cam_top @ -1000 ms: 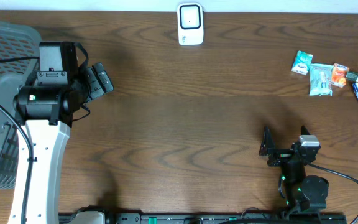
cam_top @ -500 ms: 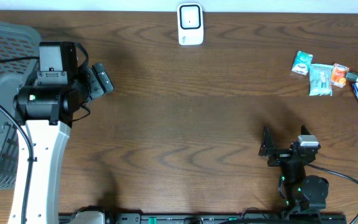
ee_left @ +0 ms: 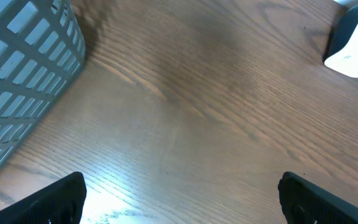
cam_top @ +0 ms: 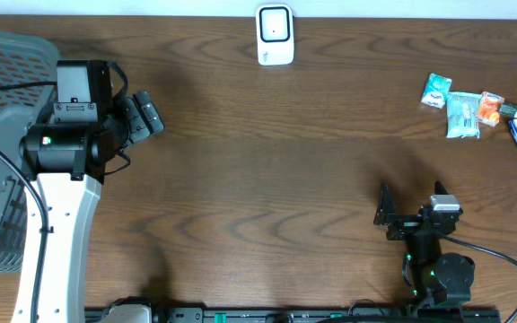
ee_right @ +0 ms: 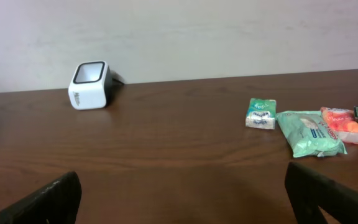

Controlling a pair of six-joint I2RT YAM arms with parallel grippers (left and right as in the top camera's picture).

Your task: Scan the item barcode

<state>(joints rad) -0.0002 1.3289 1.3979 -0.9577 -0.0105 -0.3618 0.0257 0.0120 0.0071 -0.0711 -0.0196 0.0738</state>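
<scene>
Left jaws and right jaws apart, empty. Packets [cam_top: 463,115] crowd together far right; grabbing two, or crumpling one, could hide barcode from scanner [cam_top: 275,34].

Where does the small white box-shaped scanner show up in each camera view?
Overhead: the small white box-shaped scanner sits at top centre, near the table's far edge.
Left wrist: only one corner of it shows, at the top right edge.
Right wrist: upper left, standing at the table's far edge.
Shared landmark: the dark brown wood-grain table, under it in all three views.
</scene>
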